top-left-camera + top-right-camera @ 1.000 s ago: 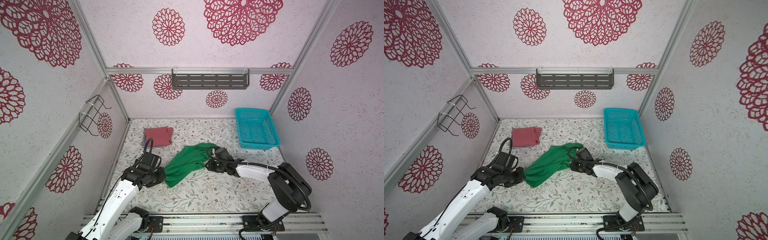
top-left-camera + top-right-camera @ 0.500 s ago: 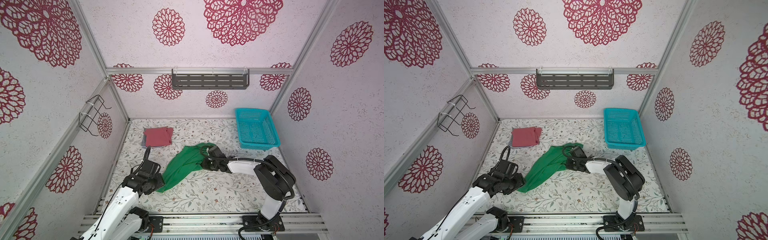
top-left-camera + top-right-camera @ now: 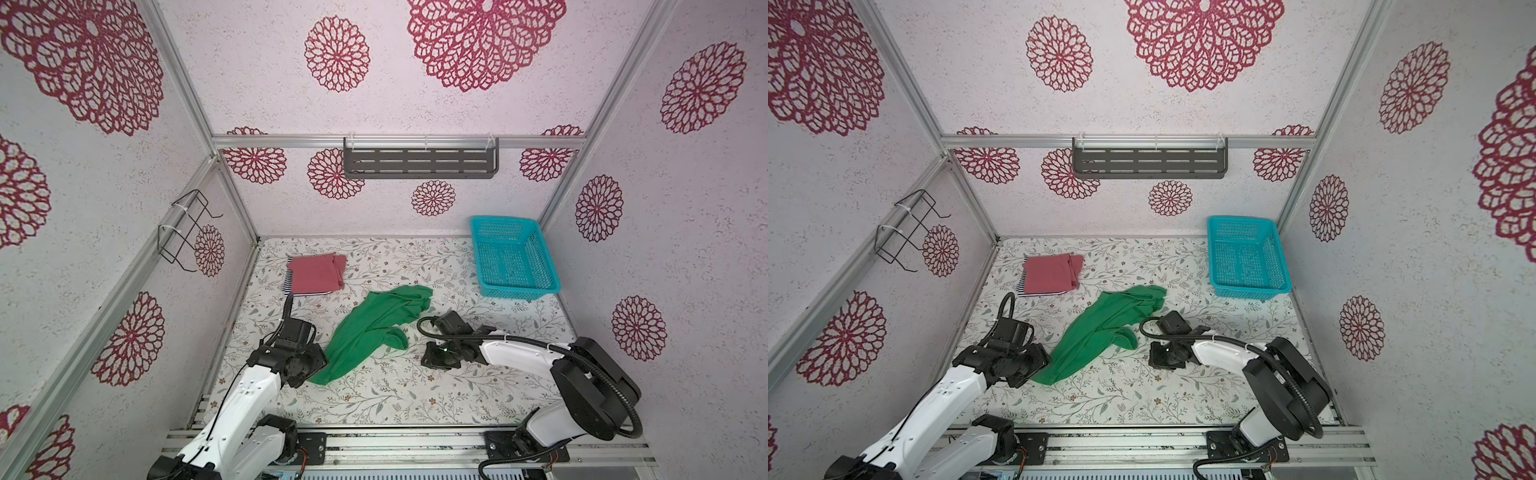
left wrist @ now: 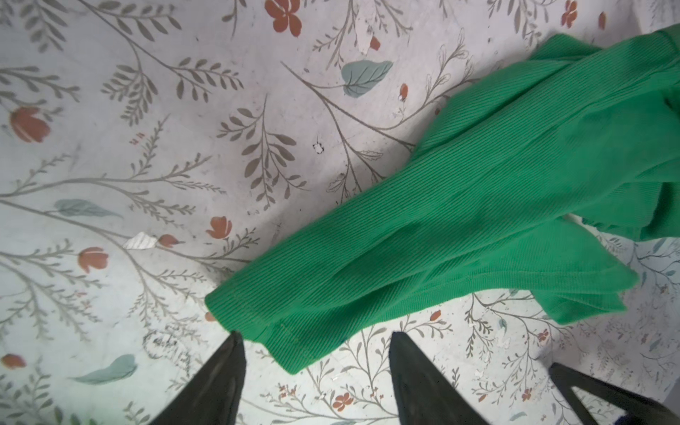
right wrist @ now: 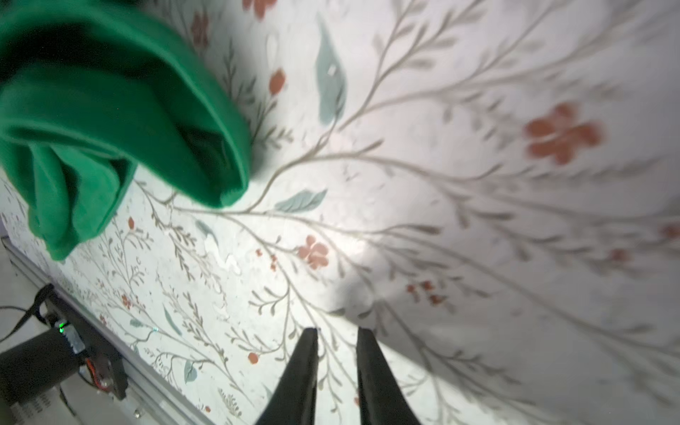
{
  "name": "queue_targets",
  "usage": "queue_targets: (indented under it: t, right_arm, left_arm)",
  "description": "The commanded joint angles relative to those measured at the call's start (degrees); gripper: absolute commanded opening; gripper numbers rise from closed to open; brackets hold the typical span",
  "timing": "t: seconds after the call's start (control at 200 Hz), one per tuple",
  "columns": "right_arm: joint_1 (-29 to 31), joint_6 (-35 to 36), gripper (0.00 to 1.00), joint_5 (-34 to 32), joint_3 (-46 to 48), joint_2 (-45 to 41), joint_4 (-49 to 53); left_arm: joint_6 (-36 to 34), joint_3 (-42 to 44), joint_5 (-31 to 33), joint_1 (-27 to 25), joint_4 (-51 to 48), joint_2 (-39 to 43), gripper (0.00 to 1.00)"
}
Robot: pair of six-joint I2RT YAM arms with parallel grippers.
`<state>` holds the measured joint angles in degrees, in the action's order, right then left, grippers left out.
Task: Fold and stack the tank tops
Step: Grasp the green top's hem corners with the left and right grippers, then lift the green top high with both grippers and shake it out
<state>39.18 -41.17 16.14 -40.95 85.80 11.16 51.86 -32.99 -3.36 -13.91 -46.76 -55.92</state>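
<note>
Basket (image 3: 519,291): far-R corner, bare mesh.
Green top (image 3: 374,328): loose mid-table (image 3: 415,395).
Pink top (image 3: 318,272): on striped top (image 3: 287,284), far-L corner.
L tool (image 4: 316,336): we see it open, at green hem.
R tool (image 5: 336,331): barely open.

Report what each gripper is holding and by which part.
Nothing is held. The left gripper stands open at the green tank top's hem corner, not closed on it; the right gripper is empty above the table.
</note>
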Motion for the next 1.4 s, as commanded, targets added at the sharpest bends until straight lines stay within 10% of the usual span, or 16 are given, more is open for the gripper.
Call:
queue_targets:
  t: [0.0,0.696,0.926,1.181,1.396]
  right_arm:
    - [-0.2,-4.4,0.31,-2.0,-1.7,1.1,-7.0]
    - [5.4,-3.7,0.47,2.1,-6.6,12.3,-15.0]
    - [5.4,-0.8,0.04,-1.1,-8.9,11.2,-9.1]
    - [-0.7,11.0,0.00,-7.4,-19.7,0.5,9.3]
    - [-7.0,23.3,0.00,-14.8,-37.8,-5.6,23.5]
  left_arm:
    - [-0.3,-2.2,1.5,-2.7,-0.1,-1.7,0.67]
    - [4.0,-0.9,3.7,-10.8,2.2,-14.1,0.52]
    - [2.4,-1.0,4.5,-10.8,4.9,-17.6,0.05]
    - [0.8,-15.1,6.9,-8.9,7.9,-9.7,0.00]
    - [-10.8,-44.1,17.7,-8.5,3.6,-11.8,0.00]
